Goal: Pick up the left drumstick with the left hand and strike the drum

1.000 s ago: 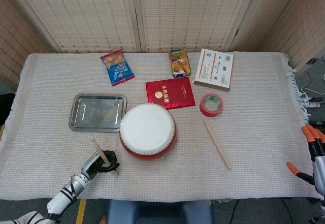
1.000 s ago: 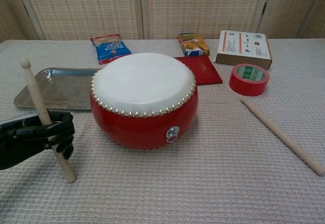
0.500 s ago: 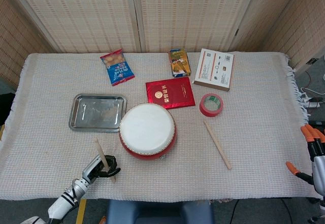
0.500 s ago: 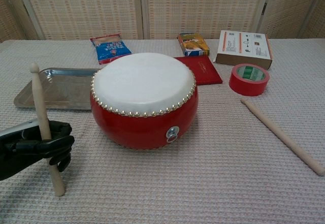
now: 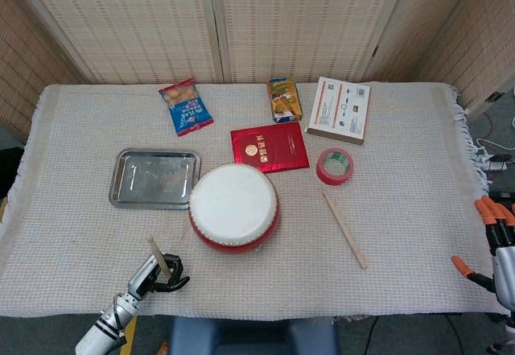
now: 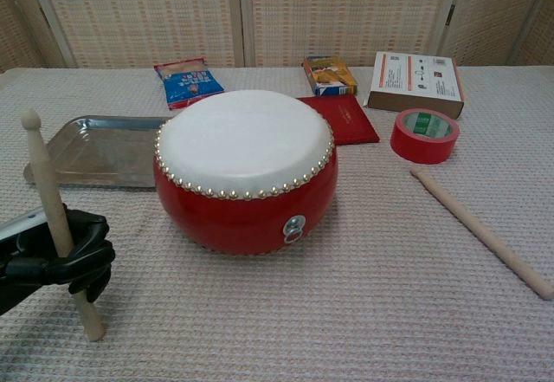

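From the head view, I've drawn my left robot hand (image 5: 157, 270) back toward the desk's (image 5: 418, 234) near edge, fingers clamped on the left drumstick (image 5: 159, 256), now further from the drum (image 5: 234, 208). My right robot hand (image 5: 492, 246) idles, fingers apart. In the chest view, the stick stands nearly upright, left of the drum; I judge a swing back right is needed.
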`<state>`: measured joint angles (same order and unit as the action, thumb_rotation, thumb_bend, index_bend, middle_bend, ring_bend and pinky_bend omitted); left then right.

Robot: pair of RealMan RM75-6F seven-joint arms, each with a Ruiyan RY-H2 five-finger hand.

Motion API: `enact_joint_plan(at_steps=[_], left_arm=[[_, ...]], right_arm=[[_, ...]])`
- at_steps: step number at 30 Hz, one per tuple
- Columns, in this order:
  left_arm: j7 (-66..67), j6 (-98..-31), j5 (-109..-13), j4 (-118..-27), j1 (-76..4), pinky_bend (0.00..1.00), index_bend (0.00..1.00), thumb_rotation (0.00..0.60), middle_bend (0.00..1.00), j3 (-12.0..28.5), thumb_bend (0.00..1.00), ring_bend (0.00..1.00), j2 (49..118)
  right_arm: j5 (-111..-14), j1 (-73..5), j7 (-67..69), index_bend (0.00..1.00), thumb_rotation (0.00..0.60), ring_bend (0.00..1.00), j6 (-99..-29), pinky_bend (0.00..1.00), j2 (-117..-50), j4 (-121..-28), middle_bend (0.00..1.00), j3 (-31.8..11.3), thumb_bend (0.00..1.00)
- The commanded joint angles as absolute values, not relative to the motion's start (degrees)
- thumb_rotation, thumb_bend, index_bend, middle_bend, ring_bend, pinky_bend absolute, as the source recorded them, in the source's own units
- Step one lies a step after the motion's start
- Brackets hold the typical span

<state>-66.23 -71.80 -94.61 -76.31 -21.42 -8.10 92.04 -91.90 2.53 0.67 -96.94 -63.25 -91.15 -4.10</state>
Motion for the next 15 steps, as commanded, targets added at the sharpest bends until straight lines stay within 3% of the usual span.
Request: enact_joint_plan(at_steps=[1, 15], left_arm=[[-66.80, -72.53, -95.83, -75.00, -21.21, 0.66, 0.81, 0.385, 0.86, -8.93, 0.24, 0.76, 92.42], [-67.69, -73.07, -98.36, -70.78, -21.42, 0.71, 0.86, 0.406, 0.91, -11.16, 0.24, 0.81, 94.25]], right_arm=[[-92.00, 2.51, 0.53, 0.07, 0.600, 0.00, -96.99, 0.00, -63.23, -91.26, 0.05, -4.11, 0.12], [-92.12, 2.73, 0.03, 0.07, 0.600, 0.00, -97.41, 0.00, -63.13, -91.70, 0.05, -4.10, 0.12]])
